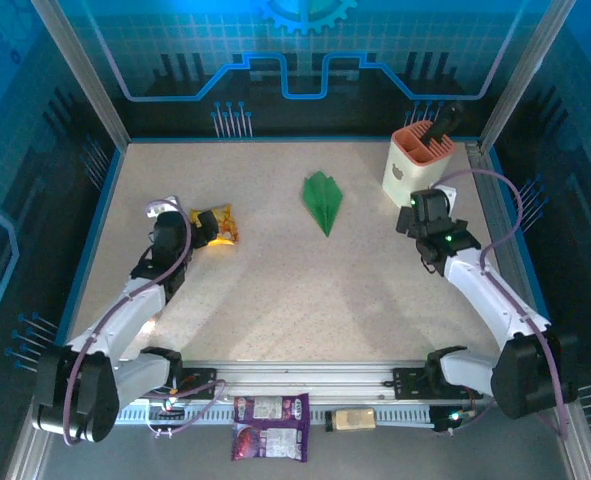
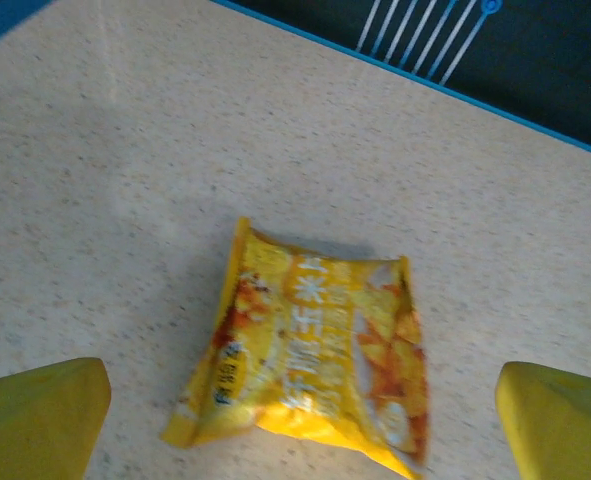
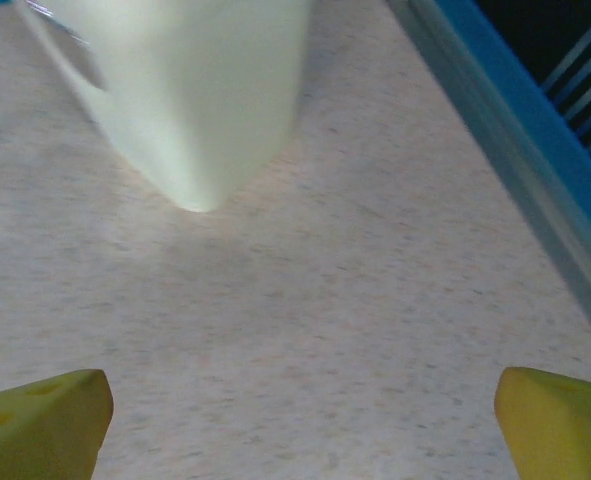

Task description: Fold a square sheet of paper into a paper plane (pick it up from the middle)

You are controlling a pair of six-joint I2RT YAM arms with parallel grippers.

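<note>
Paper plane [image 1: 322, 200], creased green dart, lies seemingly flat on speckled table [image 1: 275, 290].

Taking the table [image 1: 305, 300] as a dial seen from above, the paper plane [image 1: 322, 200] lies flat at about 12 o'clock, well short of the far edge, its long axis running 12 to 6. The snack packet [image 1: 216, 225] lies at 10 o'clock. The left end effector [image 2: 300, 420] sits just at the packet's 9 o'clock side. A compartmented holder [image 1: 420, 165] stands at 2 o'clock near the far right corner (something upright stands in its rear compartment). The right end effector [image 3: 300, 420] is near the holder's 6 o'clock side, apart from it. Beyond the table's 6 o'clock edge, between the arm bases, a pouch [image 1: 271, 425] lies left of a small wrapped bar [image 1: 355, 419].
</note>
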